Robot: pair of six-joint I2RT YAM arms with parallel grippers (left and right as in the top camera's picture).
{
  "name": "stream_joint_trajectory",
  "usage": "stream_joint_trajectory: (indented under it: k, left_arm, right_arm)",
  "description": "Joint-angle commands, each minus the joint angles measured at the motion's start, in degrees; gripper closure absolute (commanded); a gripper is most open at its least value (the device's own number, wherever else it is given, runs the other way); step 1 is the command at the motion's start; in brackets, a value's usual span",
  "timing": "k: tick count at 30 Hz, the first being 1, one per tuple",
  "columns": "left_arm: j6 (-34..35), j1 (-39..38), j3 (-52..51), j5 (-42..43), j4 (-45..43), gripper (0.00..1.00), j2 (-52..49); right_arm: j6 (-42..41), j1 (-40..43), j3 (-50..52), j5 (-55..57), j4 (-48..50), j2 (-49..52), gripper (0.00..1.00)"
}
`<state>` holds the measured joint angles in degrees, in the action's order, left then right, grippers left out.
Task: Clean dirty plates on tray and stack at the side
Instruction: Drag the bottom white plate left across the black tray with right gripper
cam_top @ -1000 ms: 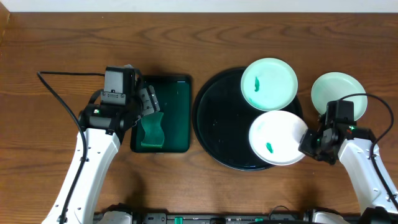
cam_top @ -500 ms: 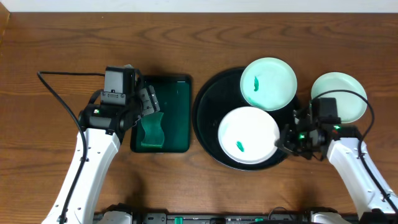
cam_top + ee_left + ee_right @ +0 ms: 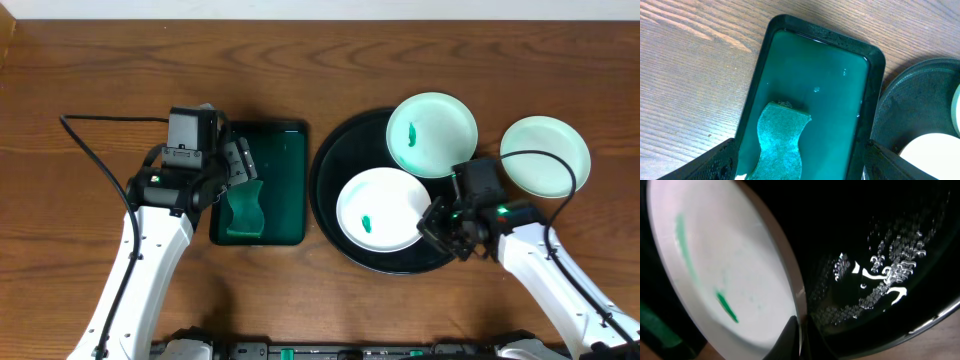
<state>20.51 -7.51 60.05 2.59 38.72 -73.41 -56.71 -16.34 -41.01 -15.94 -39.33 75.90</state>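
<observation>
The round black tray (image 3: 340, 160) sits in the middle right. My right gripper (image 3: 432, 222) is shut on the right rim of a white plate (image 3: 380, 205) with a green smear, held over the tray's centre; the wrist view shows the rim pinched between the fingers (image 3: 801, 330) and the smeared plate (image 3: 715, 270) above the wet tray (image 3: 890, 240). A second smeared plate (image 3: 432, 134) rests on the tray's far right. A third plate (image 3: 545, 153) lies on the table to the right. My left gripper (image 3: 238, 165) is open above a green sponge (image 3: 782, 140).
A dark green rectangular tray (image 3: 285, 150) with liquid holds the sponge (image 3: 243, 212) left of the black tray; it also shows in the left wrist view (image 3: 815, 75). A black cable (image 3: 90, 150) loops at the far left. Bare wood lies in front.
My right gripper has carried the smeared plate leftward from the tray's right edge to over its centre. The left arm has not moved.
</observation>
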Motion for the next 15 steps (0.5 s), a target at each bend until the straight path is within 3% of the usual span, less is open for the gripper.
stream_joint_trajectory:
  k: [1,4,7,9,11,15]
  left_arm:
    - [-0.57,0.22,1.25,-0.72,0.02,0.20,0.00]
    - [-0.57,0.22,1.25,-0.72,0.02,0.20,0.00]
    - [-0.57,0.22,1.25,-0.72,0.02,0.20,0.00]
    - [-0.57,0.22,1.25,-0.72,0.02,0.20,0.00]
    - [-0.57,0.22,1.25,-0.72,0.02,0.20,0.00]
    - [-0.57,0.22,1.25,-0.72,0.02,0.20,0.00]
  right_arm:
    - [-6.93,-3.30,0.61,5.42,0.70,0.09,0.92]
    - [-2.19,-4.87,0.61,7.91,3.15,0.09,0.78]
    - [14.43,-4.98,0.44,6.86,7.50,0.09,0.45]
    - [21.46,-4.11,-0.52,6.64,7.50,0.09,0.35]
    - [26.18,-2.51,-1.81,6.67,7.04,0.09,0.34]
    - [34.34,1.11,-3.61,6.67,7.78,0.09,0.46]
